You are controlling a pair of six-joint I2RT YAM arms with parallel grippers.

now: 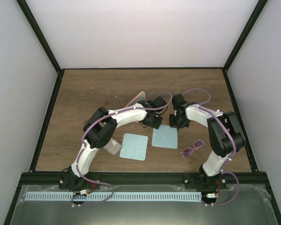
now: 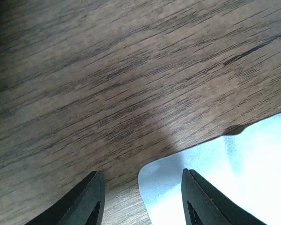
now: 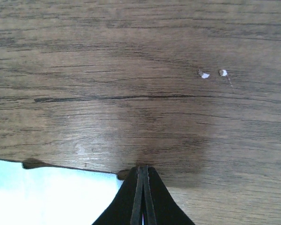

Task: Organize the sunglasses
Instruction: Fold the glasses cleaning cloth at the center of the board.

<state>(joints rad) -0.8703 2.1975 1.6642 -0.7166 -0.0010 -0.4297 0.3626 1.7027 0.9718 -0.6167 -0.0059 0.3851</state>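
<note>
1. The left gripper (image 2: 143, 199) has its fingers apart with nothing between them, low over the corner of a blue cloth (image 2: 234, 178).
2. The right gripper (image 3: 141, 197) has its fingers pressed together and empty, at the same cloth's other far corner.
3. The purple-pink sunglasses (image 1: 193, 149) lie on the table (image 1: 84, 93) just right of that cloth, nearer than both grippers and touched by neither.
4. A thin reddish pair (image 1: 117, 99) lies left of the pink case (image 1: 136, 99), too small to make out.
</note>
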